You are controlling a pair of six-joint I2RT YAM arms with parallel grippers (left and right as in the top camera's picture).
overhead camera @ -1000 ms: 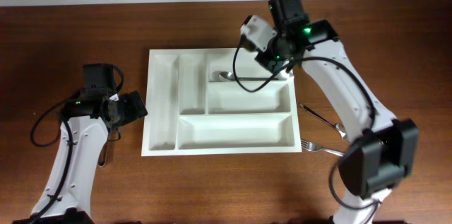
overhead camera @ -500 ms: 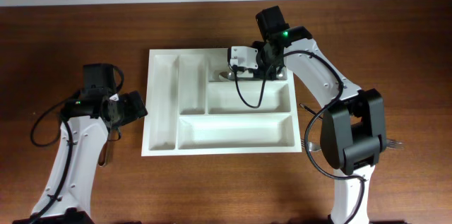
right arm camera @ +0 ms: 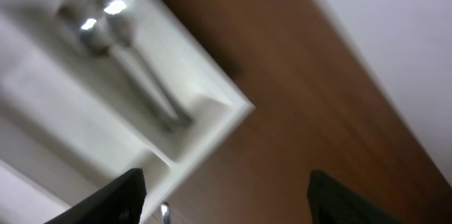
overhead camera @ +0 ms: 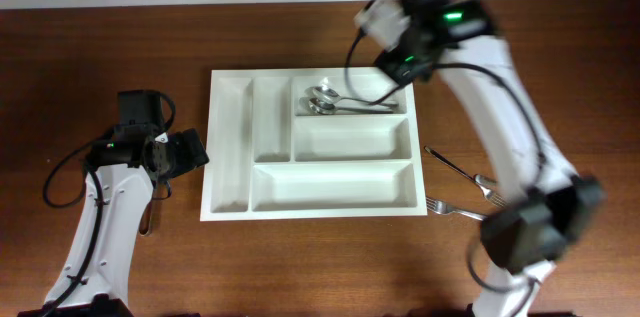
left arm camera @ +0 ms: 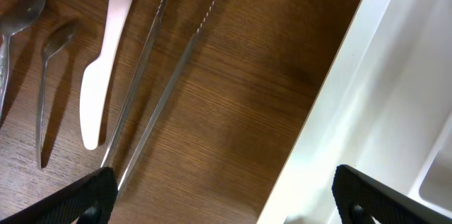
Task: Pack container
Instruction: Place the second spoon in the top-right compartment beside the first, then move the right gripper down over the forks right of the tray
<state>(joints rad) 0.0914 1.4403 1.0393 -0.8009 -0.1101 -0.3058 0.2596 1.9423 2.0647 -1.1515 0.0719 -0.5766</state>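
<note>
Forks: 3 forks (overhead camera: pixel 460 168) (overhead camera: pixel 455 209) lie on the tabletop (overhead camera: pixel 300 267) just right of the container, towards our near edge. Their long axes slant across it.
Left jaws: the left jaws (left arm camera: pixel 227 199) stand wide open and empty over bare tabletop, just beside the container's left rim.
Left-side cutlery: a white plastic knife (left arm camera: pixel 106 54), 2 thin metal rods (left arm camera: pixel 166 75) and 2 small spoons (left arm camera: pixel 32 47) lie just beyond those jaws, apart from the rim.
Container: the container (overhead camera: pixel 330 185) sits mid-tabletop between the arms, with 4 of its 5 compartments bare.
Packed spoons: 2 spoons (overhead camera: pixel 340 105) lie in the far wide compartment, handles pointing right.
Right jaws: the right jaws (right arm camera: pixel 232 197) are parted with nothing between them, above the container's far right corner.
Deciding relation: we judge a fork comes next. The forks lie nearer to us and right of the right jaws, so the right arm is the closer one.
Hard to read: the right arm is motion-blurred in both its views. The left arm hides most of the left-side cutlery from overhead. We cannot tell whether the rods are joined.
</note>
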